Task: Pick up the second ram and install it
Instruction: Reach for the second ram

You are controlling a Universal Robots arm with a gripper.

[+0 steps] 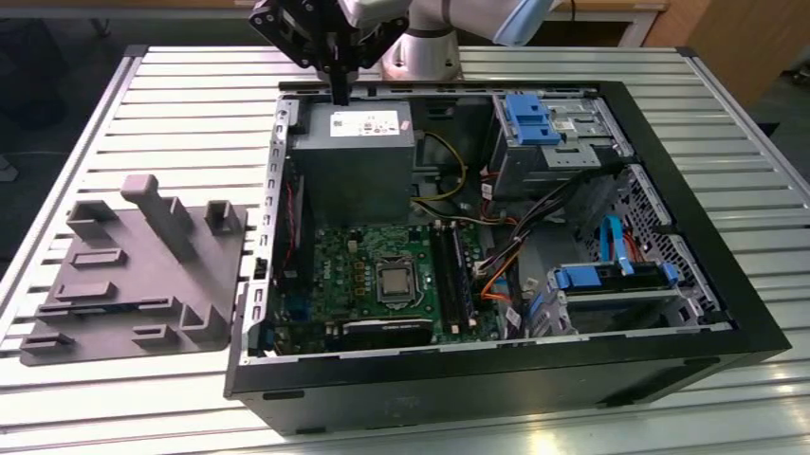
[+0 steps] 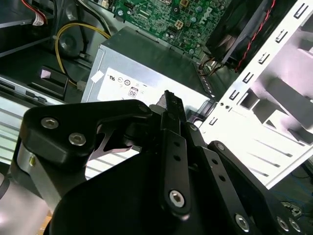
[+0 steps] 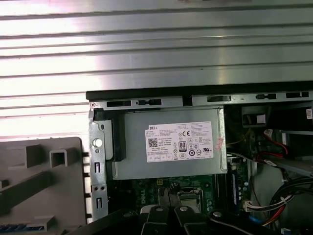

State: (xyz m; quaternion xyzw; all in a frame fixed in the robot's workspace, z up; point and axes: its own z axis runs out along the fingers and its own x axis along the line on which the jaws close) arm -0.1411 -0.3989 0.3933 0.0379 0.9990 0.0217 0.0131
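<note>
My gripper (image 1: 340,93) hangs over the far end of the open computer case (image 1: 708,313), above the grey power supply (image 1: 355,142). Its black fingers stand together with nothing between them, in both wrist views (image 2: 169,99) (image 3: 167,194). The green motherboard (image 1: 348,270) lies nearer the case's front, well away from the gripper. Its long black slot sockets (image 1: 451,280) run beside the processor socket (image 1: 395,281). I cannot make out the second ram as a separate thing.
A grey moulded fixture (image 1: 127,275) with posts and recesses lies on the slatted metal table (image 1: 190,104) at the exterior view's left. Blue drive brackets (image 1: 529,118) (image 1: 595,277), bundled cables (image 1: 500,261) and a black fan (image 2: 239,29) crowd the case.
</note>
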